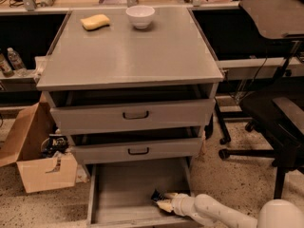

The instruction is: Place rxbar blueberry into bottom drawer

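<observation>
The bottom drawer [123,189] is pulled out under two higher grey drawers with black handles. My gripper [163,202] reaches into it from the lower right, near the drawer's front right part. It is opening to release the rxbar blueberry [156,195], a small dark bar that sticks out at the gripper's tip, low over or on the drawer floor. The white arm [213,212] hides the drawer's front right corner.
A yellow sponge [95,21] and a white bowl [140,16] sit at the back of the cabinet top [133,51]. An open cardboard box [38,156] stands on the floor to the left. Black office chairs [275,122] stand to the right.
</observation>
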Action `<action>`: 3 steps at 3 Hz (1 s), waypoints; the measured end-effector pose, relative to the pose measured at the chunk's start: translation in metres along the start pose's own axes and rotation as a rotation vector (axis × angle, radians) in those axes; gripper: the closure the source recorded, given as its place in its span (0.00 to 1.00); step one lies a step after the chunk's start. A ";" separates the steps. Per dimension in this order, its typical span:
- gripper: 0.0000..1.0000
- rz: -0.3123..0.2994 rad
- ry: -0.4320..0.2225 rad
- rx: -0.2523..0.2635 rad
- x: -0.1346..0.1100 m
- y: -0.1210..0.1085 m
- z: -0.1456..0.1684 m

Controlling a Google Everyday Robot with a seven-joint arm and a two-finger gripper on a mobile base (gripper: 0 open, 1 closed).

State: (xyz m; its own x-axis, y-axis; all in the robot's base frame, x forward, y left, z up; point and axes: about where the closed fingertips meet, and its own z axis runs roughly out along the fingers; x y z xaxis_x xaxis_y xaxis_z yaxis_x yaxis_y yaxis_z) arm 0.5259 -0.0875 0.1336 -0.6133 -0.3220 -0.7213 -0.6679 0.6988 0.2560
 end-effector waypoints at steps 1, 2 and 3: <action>0.05 0.001 -0.006 -0.017 0.004 0.000 0.000; 0.00 -0.011 -0.052 -0.052 -0.009 0.000 -0.010; 0.00 -0.045 -0.126 -0.119 -0.044 0.016 -0.036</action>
